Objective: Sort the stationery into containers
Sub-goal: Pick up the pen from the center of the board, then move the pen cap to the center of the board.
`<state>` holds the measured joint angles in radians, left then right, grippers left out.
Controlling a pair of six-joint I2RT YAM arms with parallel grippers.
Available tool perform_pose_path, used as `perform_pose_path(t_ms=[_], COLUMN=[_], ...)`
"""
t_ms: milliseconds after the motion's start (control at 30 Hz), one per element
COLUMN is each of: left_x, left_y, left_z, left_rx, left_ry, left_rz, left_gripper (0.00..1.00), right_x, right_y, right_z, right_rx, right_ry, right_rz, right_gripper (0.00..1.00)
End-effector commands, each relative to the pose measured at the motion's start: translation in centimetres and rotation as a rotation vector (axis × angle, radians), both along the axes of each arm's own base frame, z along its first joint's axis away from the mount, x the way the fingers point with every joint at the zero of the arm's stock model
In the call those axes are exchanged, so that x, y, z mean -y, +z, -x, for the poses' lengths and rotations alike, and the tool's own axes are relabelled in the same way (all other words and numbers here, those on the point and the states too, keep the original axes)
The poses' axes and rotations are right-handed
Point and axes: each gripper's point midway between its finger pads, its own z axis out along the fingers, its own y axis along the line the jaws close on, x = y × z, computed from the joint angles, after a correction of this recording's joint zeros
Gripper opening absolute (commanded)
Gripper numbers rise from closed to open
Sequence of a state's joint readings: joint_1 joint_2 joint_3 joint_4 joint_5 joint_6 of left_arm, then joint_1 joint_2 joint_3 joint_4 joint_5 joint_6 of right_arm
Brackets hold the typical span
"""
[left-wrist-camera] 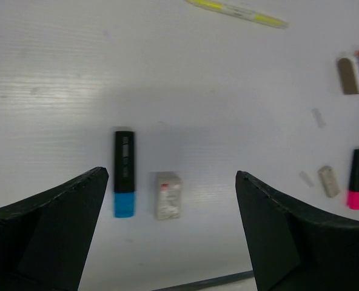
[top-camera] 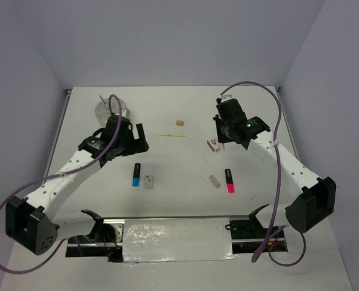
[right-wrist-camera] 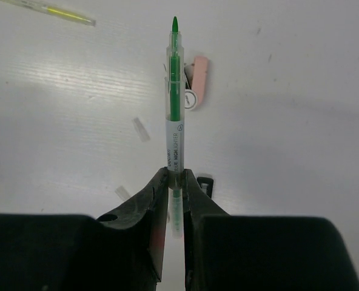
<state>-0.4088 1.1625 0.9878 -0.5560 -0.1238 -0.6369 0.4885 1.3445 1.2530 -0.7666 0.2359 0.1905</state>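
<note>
Right gripper (right-wrist-camera: pixel 175 176): pressed almost together, pinching a clear green-tipped pen (right-wrist-camera: pixel 174 115) low on its barrel. Green tip pointing straight away from the wrist. Position: over the right half of the table (top-camera: pixel 179 163), nearer the far edge than the near one. Hard to judge from either view whether the pen is clear of the surface; probably lifted.

Just right of the pen's upper barrel, flat on the table: pink eraser (right-wrist-camera: pixel 198 76). Left of the barrel: two small clear scraps (right-wrist-camera: pixel 140 129), well apart from each other.

Left gripper (left-wrist-camera: pixel 170 176): spread wide, nothing between the fingers, hovering over the left-centre of the table. Framed between those fingers in the wrist view:
- blue-and-black marker (left-wrist-camera: pixel 124 173), flat, blue end toward the near edge
- white eraser (left-wrist-camera: pixel 168 194), just beside the marker on its right, not touching

Elsewhere on the table:
- thin yellow-green stick (top-camera: pixel 170 134), mid-table, roughly parallel to the far edge
- tan eraser (top-camera: pixel 180 122), near the stick, on its far-edge side
- grey eraser (top-camera: pixel 214 180) and pink highlighter (top-camera: pixel 230 180), right of centre, near each other but apart; highlighter's pink end toward the near edge
- low white cup (top-camera: pixel 102 110), toward the far left corner, partly hidden by the left arm and its purple cable (top-camera: pixel 114 112); rest of the inside not readable from here

One pen standing in the cup; all other stationery lying loose on the table, outside the cup.
</note>
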Motion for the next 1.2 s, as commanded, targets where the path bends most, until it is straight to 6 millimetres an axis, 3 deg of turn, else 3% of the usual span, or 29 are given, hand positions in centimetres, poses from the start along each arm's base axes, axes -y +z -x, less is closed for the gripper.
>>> perform_pose_path(t_ms=[0, 133, 167, 200, 233, 300, 333, 367, 433, 467, 533, 567, 600, 633, 667, 700, 733, 800, 833, 900, 933, 967, 1167], left_x=[4.4, 10.0, 10.8, 11.6, 13.3, 15.1, 15.8, 16.5, 18.2, 18.9, 20.2, 20.8, 21.8, 22.3, 23.5, 24.1, 24.0, 25.7, 25.8, 26.3, 26.3, 26.4, 26.6], left_y=[2.0, 1.3, 0.1, 0.9, -0.6, -0.3, -0.9, -2.9, -3.1, -4.9, -5.7, -7.1, -6.3, -7.8, -6.7, -6.9, -9.0, -8.9, -10.6, -11.4, -11.9, -12.2, -13.9], left_z=[-1.8, -1.8, -1.8, -2.4, -2.0, -2.5, -2.6, -2.9, -3.7, -4.0, -4.4, -4.6, -5.2, -5.1, -5.9, -5.9, -5.7, -6.0, -5.8, -6.0, -5.9, -5.9, -5.2], left_rx=[0.05, 0.028, -0.005, 0.033, 0.004, -0.015, -0.038, -0.082, -0.107, -0.14, -0.167, -0.193, -0.184, -0.195, -0.176, -0.182, -0.22, -0.247, -0.273, -0.283, -0.287, -0.29, -0.319], left_ry=[0.098, 0.139, 0.195, 0.227, 0.243, 0.259, 0.261, 0.284, 0.285, 0.308, 0.327, 0.352, 0.357, 0.373, 0.378, 0.383, 0.396, 0.381, 0.383, 0.389, 0.386, 0.382, 0.365], left_rz=[0.102, 0.163, 0.166, 0.167, 0.159, 0.153, 0.144, 0.113, 0.132, 0.127, 0.153, 0.148, 0.173, 0.137, 0.16, 0.153, 0.101, 0.119, 0.087, 0.079, 0.074, 0.078, 0.047], left_gripper=[0.99, 0.99, 0.99, 0.99, 0.99, 0.94, 0.94, 0.94, 0.93, 0.92, 0.9, 0.89, 0.89, 0.88, 0.86, 0.85, 0.85, 0.83, 0.81, 0.79, 0.71, 0.69, 0.69], right_x=[2.8, 4.4, 5.1, 5.5, 6.3, 6.8, 7.1, 7.4, 7.4, 7.3, 7.6, 7.9, 8.5, 8.6, 8.8, 8.9, 8.8, 8.6, 8.7, 8.6, 8.5, 8.4, 8.3], right_y=[0.6, 2.0, 1.8, 2.0, 2.7, 3.6, 3.9, 4.0, 4.7, 4.6, 4.5, 4.2, 3.9, 3.4, 3.3, 3.3, 3.3, 3.3, 3.2, 3.2, 3.2, 3.3, 3.5], right_z=[1.5, 2.4, 2.6, 2.8, 3.1, 3.8, 4.0, 4.2, 4.8, 5.0, 5.1, 5.2, 5.2, 5.3, 5.2, 5.3, 5.3, 5.3, 5.4, 5.5, 5.5, 5.6, 5.6], right_rx=[-0.001, 0.067, 0.073, 0.085, 0.113, 0.16, 0.176, 0.187, 0.215, 0.213, 0.217, 0.211, 0.204, 0.198, 0.2, 0.206, 0.208, 0.215, 0.215, 0.213, 0.213, 0.218, 0.229], right_ry=[-0.125, -0.23, -0.256, -0.271, -0.305, -0.308, -0.32, -0.333, -0.326, -0.318, -0.316, -0.326, -0.345, -0.347, -0.354, -0.362, -0.359, -0.349, -0.348, -0.34, -0.335, -0.328, -0.319], right_rz=[0.043, -0.053, -0.05, -0.058, -0.071, -0.095, -0.104, -0.108, -0.138, -0.142, -0.131, -0.116, -0.09, -0.078, -0.073, -0.076, -0.082, -0.099, -0.101, -0.105, -0.107, -0.112, -0.124], right_gripper=[0.0, 0.0, 0.0, 0.0, 0.0, 0.0, 0.0, 0.0, 0.0, 0.0, 0.0, 0.0, 0.0, 0.0, 0.0, 0.0, 0.0, 0.0, 0.0, 0.0, 0.0, 0.0, 0.0])
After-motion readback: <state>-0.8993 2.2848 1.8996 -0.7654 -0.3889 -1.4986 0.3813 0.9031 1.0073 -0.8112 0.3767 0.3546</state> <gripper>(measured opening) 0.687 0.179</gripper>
